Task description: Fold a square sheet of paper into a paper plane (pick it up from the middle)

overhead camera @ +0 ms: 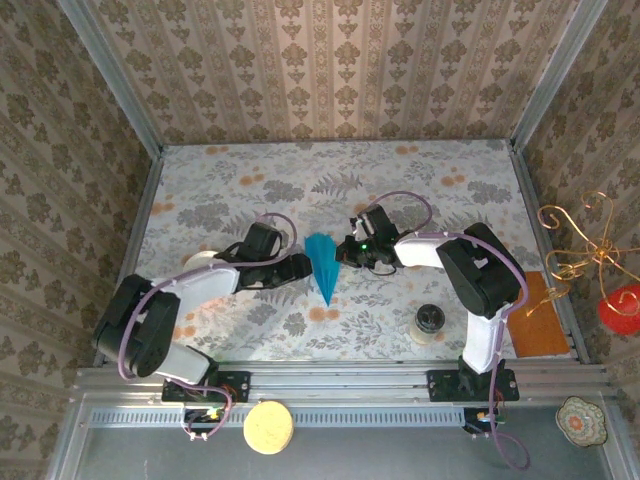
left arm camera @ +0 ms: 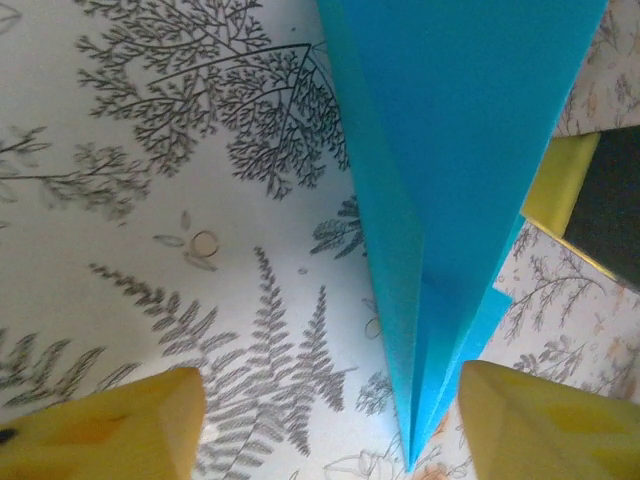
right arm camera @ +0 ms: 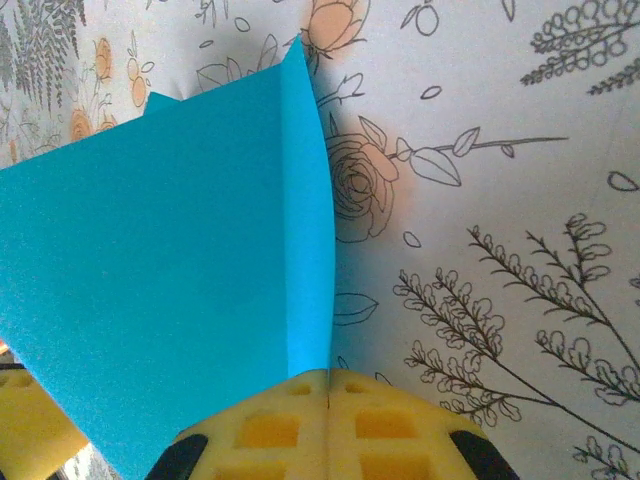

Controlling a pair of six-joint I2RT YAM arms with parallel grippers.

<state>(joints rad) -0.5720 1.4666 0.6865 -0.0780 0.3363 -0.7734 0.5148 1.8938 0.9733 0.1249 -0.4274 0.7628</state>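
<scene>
Paper plane (overhead camera: 322, 265) is already a narrow teal dart. It lies on the floral tabletop (overhead camera: 400, 180), to the left of and beyond the small dark-lidded jar (overhead camera: 430, 322) and well apart from it. Its pointed end is the end nearer the jar.

My right claw (right arm camera: 328, 380) sits on the side of the plane facing the jar. Its pads are pressed flat together and a folded edge of the paper runs into the seam between them, so it has the plane pinched. I judge that this pinch anchors the folds and keeps one flap up off the tabletop. In the right wrist view that flap stands up and curves.

My left claw (left arm camera: 330, 405) is on the side of the plane away from the jar. Its fingers stand partly apart, one on each side of the pointed end. The tip is just beside one finger with tabletop showing between, and nothing is gripped. It is probably lined up to squeeze the layers along the centre crease, since the left wrist view shows them a bit splayed.

Folding looks nearly finished. Risk: a squeeze off the crease would skew the wings or tug the paper out of the right pinch.
</scene>
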